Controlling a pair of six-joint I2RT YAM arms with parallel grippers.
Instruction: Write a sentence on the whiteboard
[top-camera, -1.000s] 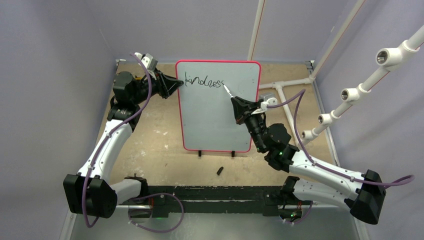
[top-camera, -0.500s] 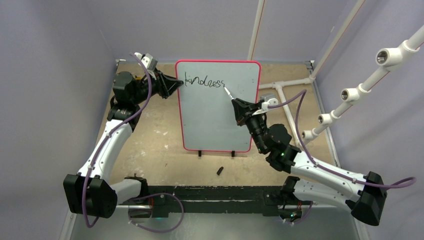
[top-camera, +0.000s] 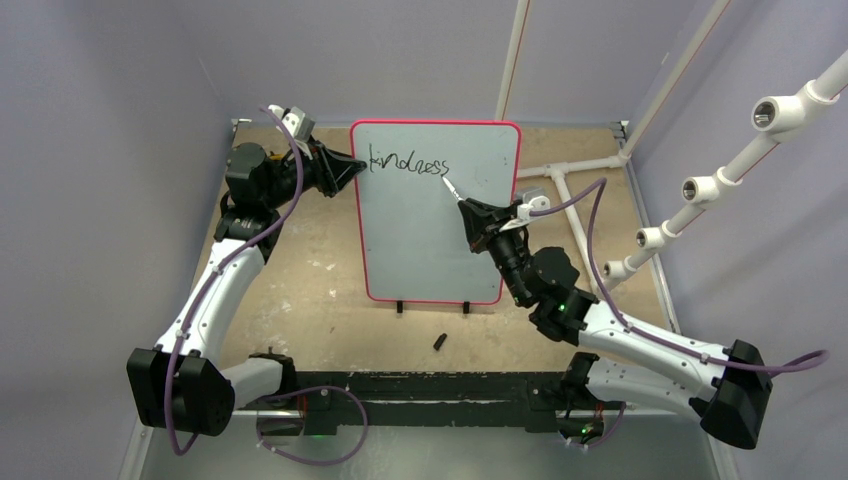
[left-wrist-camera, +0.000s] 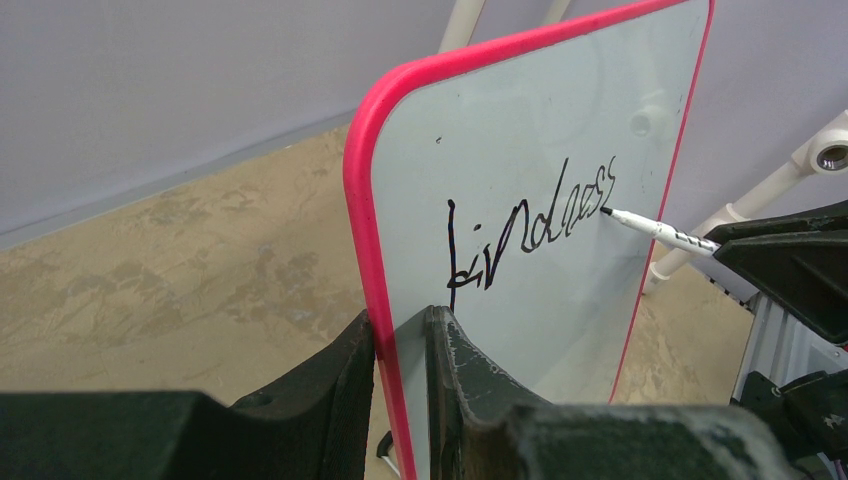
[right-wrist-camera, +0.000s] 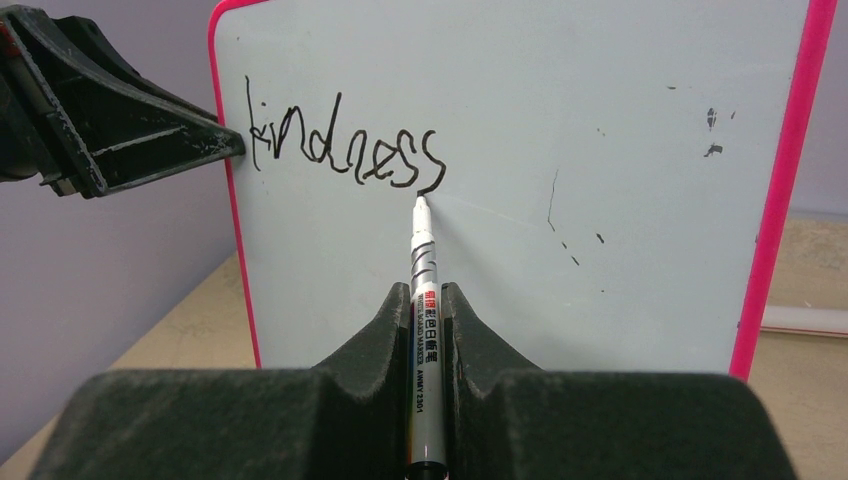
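At the middle of the surface (top-camera: 310, 270) the whiteboard (top-camera: 430, 250) stands upright on its small black feet, facing the arms. The left fingers (top-camera: 354, 167) are closed on its upper left rim, one on each side, and this hold looks the same as a second ago, so the board has not moved. The right fingers (top-camera: 468, 209) are narrow and clamp the marker (right-wrist-camera: 424, 290) along its barrel, with the tip pointing up toward the writing. The change is small: in the last second the right fingers shifted a little to the left and down, and the tip now sits just under the tail of the last "s". Whether it touches the board there I cannot tell. Of the sentence (top-camera: 407, 164) only the first word, "kindness", is on the board, in the upper left part, and the lower curve of its last "s" has newly appeared. I judge that this word is finished and the marker is leaving it, so the next word is yet to begin; most of the board is free for it. A small black piece (top-camera: 440, 341), perhaps the cap, lies in front of the board.
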